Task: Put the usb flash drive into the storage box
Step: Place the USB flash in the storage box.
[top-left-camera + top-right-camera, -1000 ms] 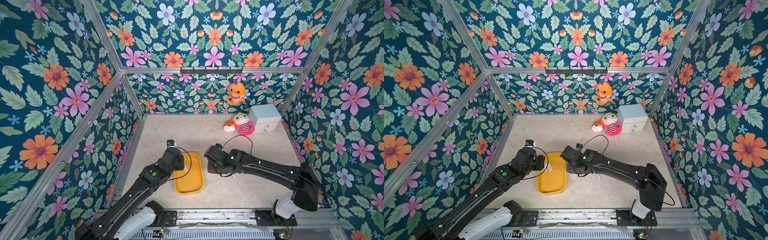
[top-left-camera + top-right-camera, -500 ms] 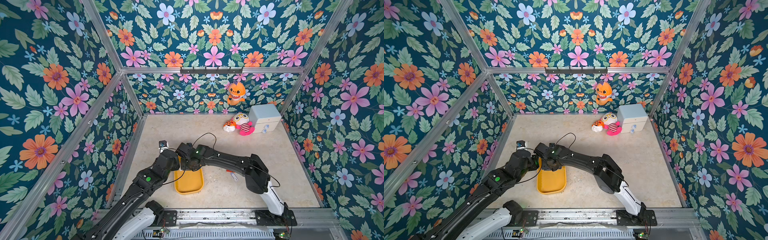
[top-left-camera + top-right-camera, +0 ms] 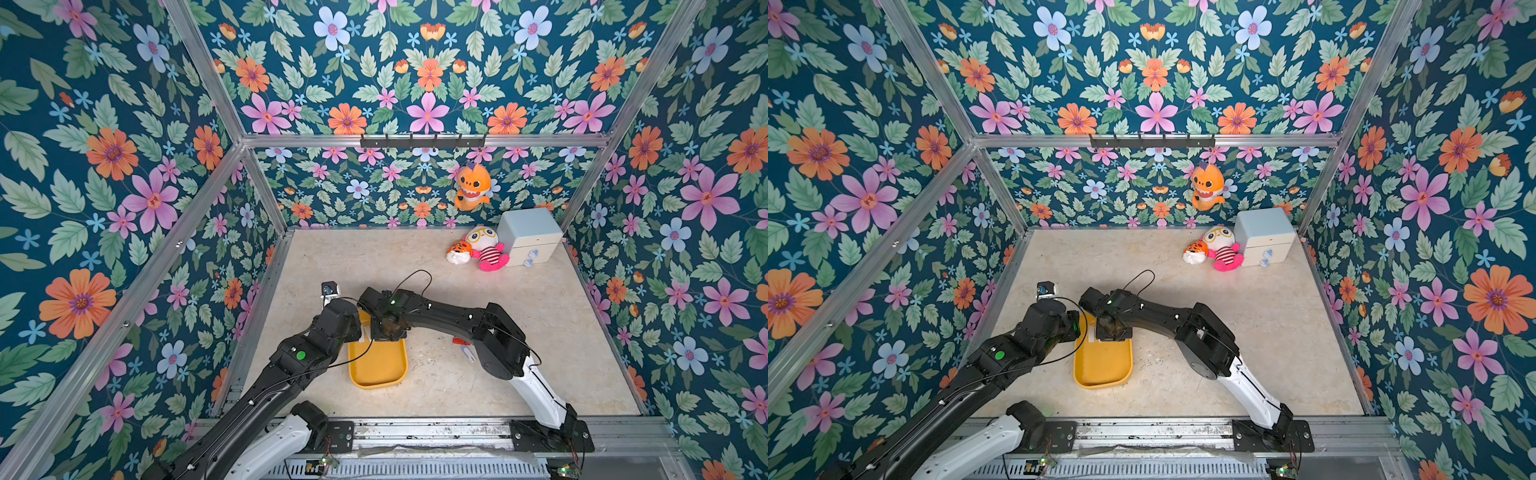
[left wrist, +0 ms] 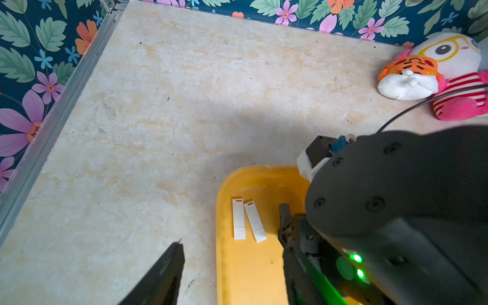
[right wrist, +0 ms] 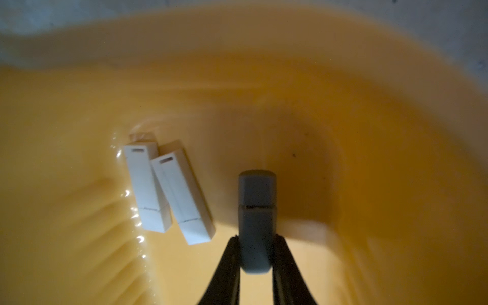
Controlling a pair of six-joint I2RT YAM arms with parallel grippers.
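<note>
The storage box (image 3: 380, 368) is a shallow yellow tray near the front left of the floor, seen in both top views (image 3: 1102, 368). My right gripper (image 5: 257, 240) hangs low over its far end, shut on a grey usb flash drive (image 5: 257, 211) that points down into the box. Two white drives (image 5: 146, 187) (image 5: 183, 200) lie side by side on the box floor, also showing in the left wrist view (image 4: 238, 219). My left gripper (image 4: 235, 274) is open, held high above the box's left rim (image 4: 220, 237). In the top views both grippers' fingers are hidden under the wrists.
A small red item (image 3: 459, 340) and a white one (image 3: 468, 354) lie on the floor by the right arm's elbow. Plush toys (image 3: 482, 249) and a pale drawer cabinet (image 3: 530, 235) sit at the back right. An orange plush (image 3: 471, 191) hangs on the back wall. A metal rail (image 4: 52, 126) runs along the left edge.
My right arm swung left from the floor beside the box to over its far end, carrying the grey drive. My left arm drew back slightly towards the left wall.
</note>
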